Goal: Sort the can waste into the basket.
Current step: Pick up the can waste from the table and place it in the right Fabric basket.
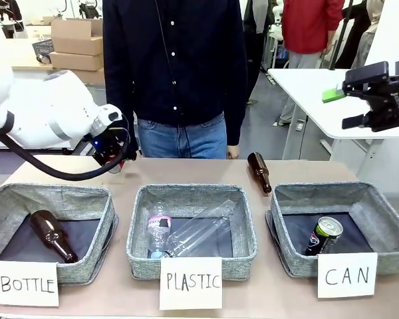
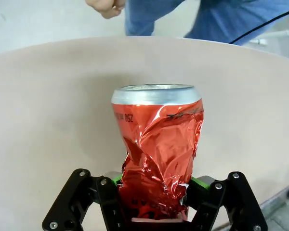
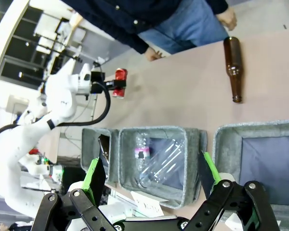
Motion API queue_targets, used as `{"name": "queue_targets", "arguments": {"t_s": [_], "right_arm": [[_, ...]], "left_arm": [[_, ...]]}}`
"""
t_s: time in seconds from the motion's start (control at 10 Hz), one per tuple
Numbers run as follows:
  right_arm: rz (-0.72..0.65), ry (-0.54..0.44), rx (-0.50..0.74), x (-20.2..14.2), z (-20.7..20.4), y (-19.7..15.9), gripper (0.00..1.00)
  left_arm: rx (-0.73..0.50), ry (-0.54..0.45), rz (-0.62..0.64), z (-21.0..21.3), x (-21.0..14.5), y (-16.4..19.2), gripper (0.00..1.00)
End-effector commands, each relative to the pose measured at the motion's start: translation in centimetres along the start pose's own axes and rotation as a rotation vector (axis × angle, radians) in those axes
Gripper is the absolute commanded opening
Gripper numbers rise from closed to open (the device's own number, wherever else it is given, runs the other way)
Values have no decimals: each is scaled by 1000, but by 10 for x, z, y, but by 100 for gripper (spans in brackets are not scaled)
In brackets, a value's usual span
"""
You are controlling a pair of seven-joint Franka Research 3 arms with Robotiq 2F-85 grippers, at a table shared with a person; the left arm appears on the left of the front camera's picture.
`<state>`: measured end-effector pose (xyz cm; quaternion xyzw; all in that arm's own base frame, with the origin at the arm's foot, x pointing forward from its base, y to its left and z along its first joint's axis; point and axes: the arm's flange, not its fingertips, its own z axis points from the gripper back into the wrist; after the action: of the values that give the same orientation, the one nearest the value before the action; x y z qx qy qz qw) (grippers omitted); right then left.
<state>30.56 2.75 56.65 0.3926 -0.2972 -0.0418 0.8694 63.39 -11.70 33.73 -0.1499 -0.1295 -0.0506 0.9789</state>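
In the CAN basket [image 1: 386, 199] lies the black can [image 1: 324, 235]. Your left gripper [image 2: 155, 187] clamps the red can [image 2: 159, 144], undelivered; right gripper [image 3: 149, 163] gapes empty.

— What lies in the left bin [image 1: 53, 193]?
— One brown bottle [image 1: 52, 234], on the dark floor, behind the sign "BOTTLE" [image 1: 25, 284].
— And in the middle bin [image 1: 193, 193]?
— There are clear plastic bottles [image 1: 203, 231], one with a pink label. A second brown bottle [image 1: 259, 171] lies on the desk [image 1: 186, 169] beyond the bins, near the person [image 1: 176, 60] in a dark shirt.
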Motion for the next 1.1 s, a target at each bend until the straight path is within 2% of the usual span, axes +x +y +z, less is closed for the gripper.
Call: {"name": "queue_targets", "arguments": {"t_s": [0.0,0.2,0.3,0.5,0.6,0.7,0.8,1.0], "right_arm": [[-22,-1,-9,-1,2,-1,100],[-22,-1,-9,-1,2,-1,100],[-22,-1,-9,-1,2,-1,100],[-22,-1,-9,-1,2,-1,100],[-22,-1,-9,-1,2,-1,100],[-22,-1,-9,-1,2,-1,100],[-22,-1,-9,-1,2,-1,100],[-22,-1,-9,-1,2,-1,100]], "left_arm": [[-136,29,-16,31,-19,10,0],[-506,186,-179,120,-79,1,0],[-615,164,-300,159,-120,0,0],[-779,196,-560,197,-203,-5,0],[-773,183,-639,198,-231,-6,0],[-791,161,-633,194,-240,-3,0],[-797,134,-555,203,-208,-21,0],[-797,134,-555,203,-208,-21,0]]}}
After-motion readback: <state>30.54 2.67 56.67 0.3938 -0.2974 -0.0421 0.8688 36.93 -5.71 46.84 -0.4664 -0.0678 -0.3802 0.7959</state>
